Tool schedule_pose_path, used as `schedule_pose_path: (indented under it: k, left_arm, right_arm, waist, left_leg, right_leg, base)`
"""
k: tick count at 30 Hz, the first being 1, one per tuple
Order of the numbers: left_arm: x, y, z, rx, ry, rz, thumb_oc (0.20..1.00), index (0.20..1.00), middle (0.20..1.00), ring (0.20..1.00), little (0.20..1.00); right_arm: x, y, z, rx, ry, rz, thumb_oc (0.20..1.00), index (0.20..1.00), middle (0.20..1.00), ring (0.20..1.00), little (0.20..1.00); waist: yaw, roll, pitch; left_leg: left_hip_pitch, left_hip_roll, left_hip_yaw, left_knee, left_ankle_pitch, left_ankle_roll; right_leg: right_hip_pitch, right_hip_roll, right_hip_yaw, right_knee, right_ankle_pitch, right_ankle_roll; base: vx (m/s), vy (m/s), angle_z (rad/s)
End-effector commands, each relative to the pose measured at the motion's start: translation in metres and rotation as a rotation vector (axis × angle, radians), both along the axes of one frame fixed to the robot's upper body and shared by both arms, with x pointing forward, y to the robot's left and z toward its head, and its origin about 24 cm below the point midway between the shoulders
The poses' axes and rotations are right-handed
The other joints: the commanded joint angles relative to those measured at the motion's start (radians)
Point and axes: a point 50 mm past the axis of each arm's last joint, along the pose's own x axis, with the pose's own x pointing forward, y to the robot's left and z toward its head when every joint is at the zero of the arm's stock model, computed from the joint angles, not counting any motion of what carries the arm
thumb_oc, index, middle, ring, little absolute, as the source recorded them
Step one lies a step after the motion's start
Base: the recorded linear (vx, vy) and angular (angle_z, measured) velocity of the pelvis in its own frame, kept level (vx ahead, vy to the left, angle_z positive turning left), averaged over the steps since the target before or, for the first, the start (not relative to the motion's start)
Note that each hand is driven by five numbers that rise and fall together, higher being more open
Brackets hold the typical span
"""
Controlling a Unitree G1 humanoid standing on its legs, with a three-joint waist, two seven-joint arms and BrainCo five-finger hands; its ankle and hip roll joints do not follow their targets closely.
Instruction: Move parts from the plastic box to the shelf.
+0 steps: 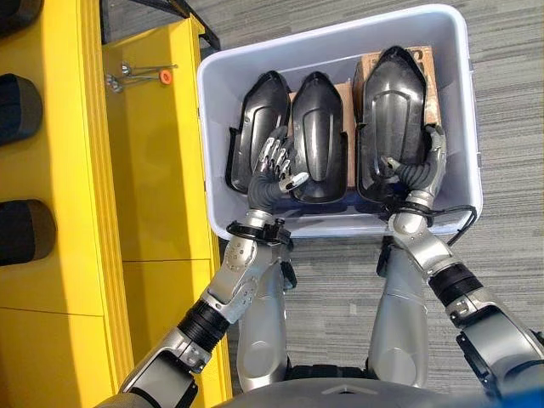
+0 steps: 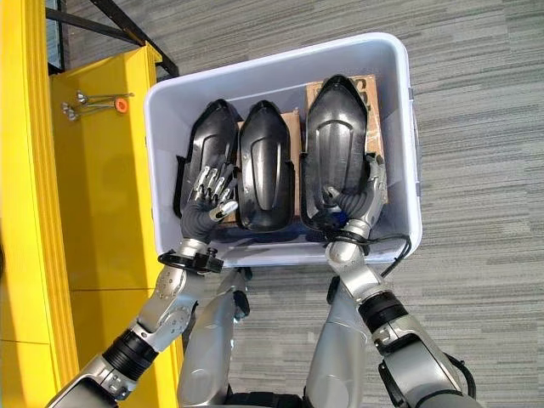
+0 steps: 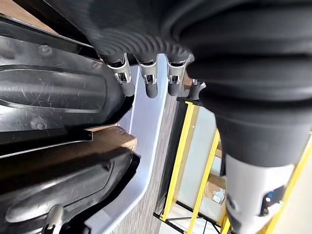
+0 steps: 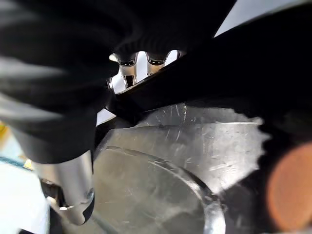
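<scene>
Both hands inside the plastic box (image 1: 466, 127), among three black parts.

Left hand (image 1: 274, 172) spread loosely over middle part (image 1: 319, 136), gripping nothing; right hand (image 1: 418, 172) open over right-corner part (image 1: 393, 119) at near edge. Yellow shelf (image 1: 161, 170) alongside.

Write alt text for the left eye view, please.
Seen from above, a pale plastic box holds three black parts. The right hand is open over the right part; the left hand rests open between the others, beside a yellow shelf.
</scene>
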Motion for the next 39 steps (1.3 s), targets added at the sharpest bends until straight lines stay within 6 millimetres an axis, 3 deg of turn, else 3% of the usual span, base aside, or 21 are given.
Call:
schedule_pose_path:
  k: [1,10,13,18,33,39]
  left_arm:
    - [-0.005,0.0,0.028,-0.122,-0.143,-0.059,1.0,1.0,1.0,1.0,1.0]
    - [-0.007,-0.003,0.025,-0.105,-0.142,-0.018,1.0,1.0,1.0,1.0,1.0]
    - [-0.006,0.003,0.021,-0.182,-0.11,-0.015,1.0,1.0,1.0,1.0,1.0]
    - [-0.006,0.005,0.018,-0.206,-0.098,-0.008,1.0,1.0,1.0,1.0,1.0]
    - [-0.007,-0.001,0.015,-0.225,-0.072,-0.033,1.0,1.0,1.0,1.0,1.0]
    - [-0.008,-0.003,0.014,-0.23,-0.074,-0.037,1.0,1.0,1.0,1.0,1.0]
  right_arm:
    - [-0.001,0.015,0.043,-0.026,-0.25,0.044,1.0,1.0,1.0,1.0,1.0]
    - [-0.015,0.02,0.037,-0.052,-0.298,0.071,1.0,1.0,1.0,1.0,1.0]
    - [-0.014,0.019,0.033,-0.061,-0.268,0.065,1.0,1.0,1.0,1.0,1.0]
    - [-0.016,0.015,0.022,0.032,-0.253,0.03,1.0,1.0,1.0,1.0,1.0]
    - [-0.019,0.01,0.025,0.195,-0.292,0.005,1.0,1.0,1.0,1.0,1.0]
    - [-0.014,0.013,0.022,0.137,-0.224,0.01,1.0,1.0,1.0,1.0,1.0]
  waist:
    - [0.013,0.009,0.007]
    - [-0.013,0.02,0.007]
    - [-0.013,0.023,0.007]
    - [-0.01,0.024,0.007]
    - [-0.023,0.045,0.007]
    - [-0.023,0.057,0.007]
  left_leg:
    - [0.008,-0.079,0.003,0.037,-0.167,0.008]
    - [0.019,-0.076,0.026,0.032,-0.165,0.004]
    - [0.024,-0.076,0.027,0.027,-0.164,0.003]
    - [0.018,-0.073,0.029,0.027,-0.163,0.004]
    - [0.016,-0.081,0.039,0.016,-0.159,0.004]
    - [0.017,-0.086,0.044,0.014,-0.158,0.003]
  right_leg:
    - [0.024,0.128,-0.064,-0.032,-0.042,-0.09]
    - [0.017,0.125,-0.048,-0.041,-0.04,-0.09]
    - [0.018,0.124,-0.05,-0.041,-0.041,-0.091]
    - [0.01,0.122,-0.052,-0.037,-0.041,-0.093]
    - [-0.012,0.122,-0.037,-0.034,-0.041,-0.096]
    - [-0.018,0.12,-0.031,-0.032,-0.043,-0.1]
  base:
    - [0.0,0.082,-0.01]
    - [0.0,0.053,-0.01]
    - [0.0,0.0,0.0]
    - [0.0,0.0,0.0]
    - [0.0,0.009,-0.02]
    - [0.01,0.017,0.0]
